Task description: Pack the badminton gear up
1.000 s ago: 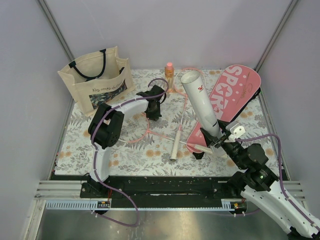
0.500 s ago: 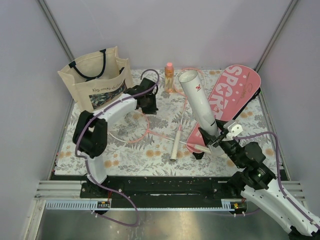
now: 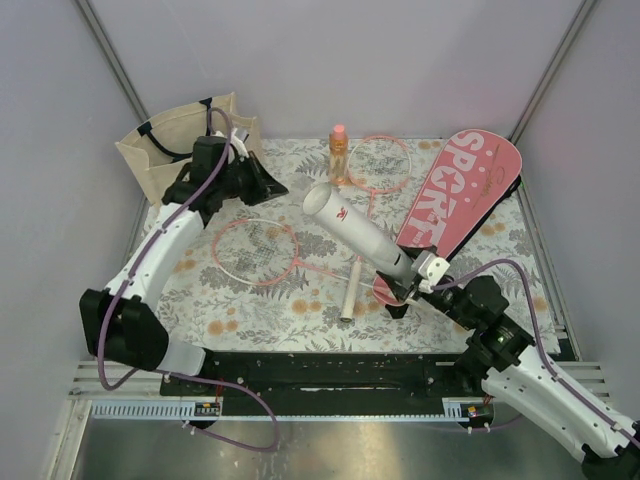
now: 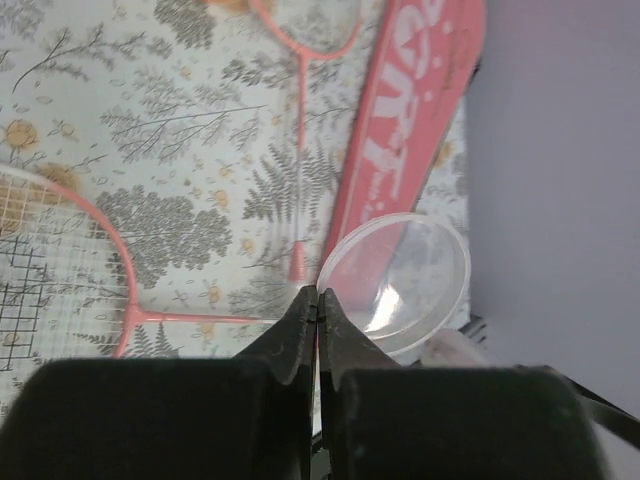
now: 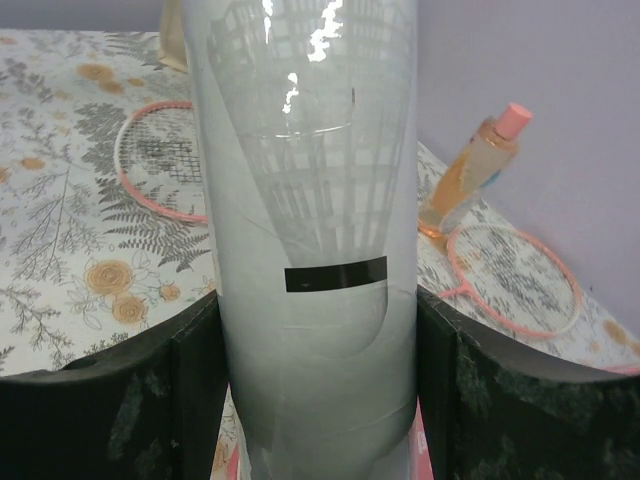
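Tube (image 3: 365,237), smooth translucent cylinder, between black fingers (image 5: 195,390)

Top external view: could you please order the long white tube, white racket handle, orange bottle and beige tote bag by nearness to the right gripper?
1. Long white tube, in the jaws of the right gripper.
2. White racket handle, just left.
3. Orange bottle with pink cap, far middle.
4. Beige tote bag, far-left corner.

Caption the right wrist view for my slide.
Right claw grips the long white tube; behind, one pink racket lies by the orange bottle, a second racket on the tube's other side.
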You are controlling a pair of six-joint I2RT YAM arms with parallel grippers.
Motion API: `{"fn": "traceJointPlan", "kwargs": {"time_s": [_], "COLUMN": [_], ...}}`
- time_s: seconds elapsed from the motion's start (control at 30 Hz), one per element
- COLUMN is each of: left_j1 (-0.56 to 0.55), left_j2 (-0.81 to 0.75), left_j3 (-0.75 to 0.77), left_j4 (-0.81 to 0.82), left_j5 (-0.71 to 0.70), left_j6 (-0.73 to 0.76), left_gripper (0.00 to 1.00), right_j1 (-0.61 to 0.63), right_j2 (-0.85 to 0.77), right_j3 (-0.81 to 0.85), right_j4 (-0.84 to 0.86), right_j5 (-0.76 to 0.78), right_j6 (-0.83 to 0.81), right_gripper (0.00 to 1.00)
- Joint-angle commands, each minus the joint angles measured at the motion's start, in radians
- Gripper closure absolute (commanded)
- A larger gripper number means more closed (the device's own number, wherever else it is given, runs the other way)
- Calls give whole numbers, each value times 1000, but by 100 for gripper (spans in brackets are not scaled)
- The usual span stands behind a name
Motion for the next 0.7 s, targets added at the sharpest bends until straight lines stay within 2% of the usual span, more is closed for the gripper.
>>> {"fn": "traceJointPlan", "kwargs": {"time_s": [0.0, 0.1, 0.23, 0.4, 0.67], "left_j1": [89, 131, 148, 149, 149], "left_j2": [-127, -183, -244, -311, -388], "left_j3": [-7, 10, 27, -27, -33], "left_j4": [121, 128, 116, 204, 138], "left_j5": [252, 344, 432, 538, 556], "left_j6": [-71, -95, -106, -180, -151], "left_gripper": [100, 100, 100, 100, 100], "right_j1": [0, 2, 2, 2, 0], "right_j2": [23, 61, 110, 176, 200], "right_j3": [-2, 1, -21, -9, -15], "right_j4": [136, 159, 230, 267, 320], "right_j5": [-213, -254, -188, -93, -55], "right_j6": [-179, -216, -268, -334, -328], "right_gripper": [58, 59, 59, 59, 58]}}
